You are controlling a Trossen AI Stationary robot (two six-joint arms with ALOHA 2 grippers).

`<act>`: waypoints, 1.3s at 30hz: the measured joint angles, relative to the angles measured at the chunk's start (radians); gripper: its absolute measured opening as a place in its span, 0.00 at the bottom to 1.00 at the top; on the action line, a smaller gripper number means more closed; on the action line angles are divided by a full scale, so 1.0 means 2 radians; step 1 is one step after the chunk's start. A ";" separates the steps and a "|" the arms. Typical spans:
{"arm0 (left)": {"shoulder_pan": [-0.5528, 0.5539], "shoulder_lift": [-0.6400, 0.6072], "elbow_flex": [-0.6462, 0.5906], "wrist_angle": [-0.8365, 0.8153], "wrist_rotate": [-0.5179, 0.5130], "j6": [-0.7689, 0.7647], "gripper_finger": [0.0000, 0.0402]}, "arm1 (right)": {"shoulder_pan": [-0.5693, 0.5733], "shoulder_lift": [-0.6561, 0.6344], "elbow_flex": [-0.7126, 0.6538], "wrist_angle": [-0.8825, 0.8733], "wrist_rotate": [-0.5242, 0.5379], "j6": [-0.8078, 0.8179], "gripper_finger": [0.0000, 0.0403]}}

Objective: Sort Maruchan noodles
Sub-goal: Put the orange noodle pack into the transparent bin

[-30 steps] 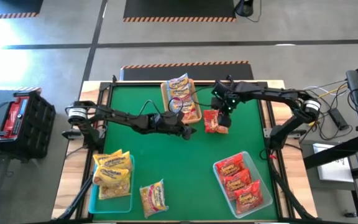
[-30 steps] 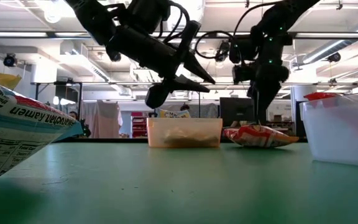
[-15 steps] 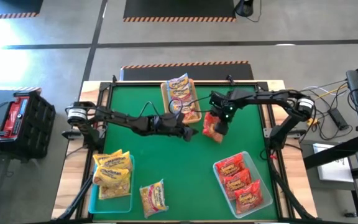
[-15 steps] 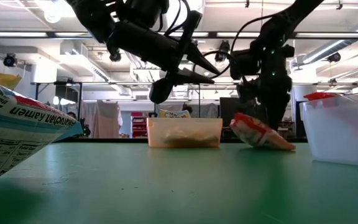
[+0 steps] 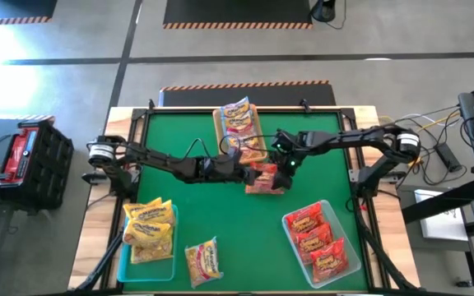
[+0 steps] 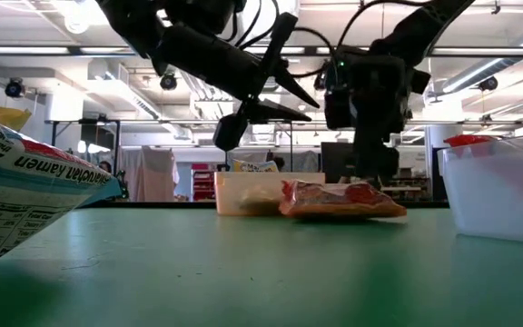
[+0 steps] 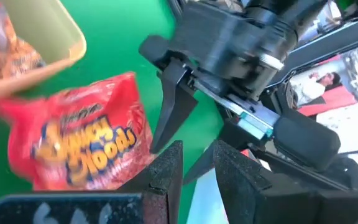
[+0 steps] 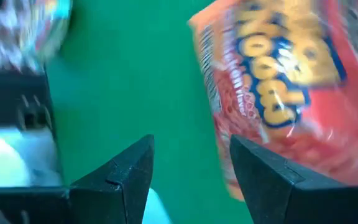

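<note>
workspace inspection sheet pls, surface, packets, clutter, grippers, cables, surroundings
Surface: green table top, bare in the middle.
Job's things: one red noodle packet lies flat at the centre; three red packets in the right teal tray; yellow packets in the left teal tray; one yellow packet loose near the front edge; mixed packets in the tan tray at the back.
Clutter: nothing seen.
Grippers: left gripper open, beside the red packet; right gripper open, just above it, holding nothing.
Cables: looped cable on each arm; loose leads by the right table edge.
Surroundings: black and red case on the floor at left; striped floor tape behind the table.
</note>
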State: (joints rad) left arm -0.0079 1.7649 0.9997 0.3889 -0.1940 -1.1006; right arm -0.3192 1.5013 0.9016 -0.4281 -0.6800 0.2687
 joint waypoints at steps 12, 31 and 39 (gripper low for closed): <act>-0.061 0.000 0.000 -0.051 -0.127 -0.115 0.19 | 0.027 -0.004 -0.010 -0.008 0.209 -0.243 0.50; -0.074 0.026 0.003 -0.068 -0.147 -0.169 0.19 | 0.040 -0.002 -0.016 0.101 0.152 0.079 0.50; -0.081 0.057 0.011 -0.058 -0.142 -0.200 0.19 | 0.040 -0.007 -0.014 0.131 0.153 0.100 0.50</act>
State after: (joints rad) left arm -0.1699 1.8798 1.0210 0.2726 -0.4782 -1.5011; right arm -0.2401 1.4870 0.8734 -0.1669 -0.3735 0.4688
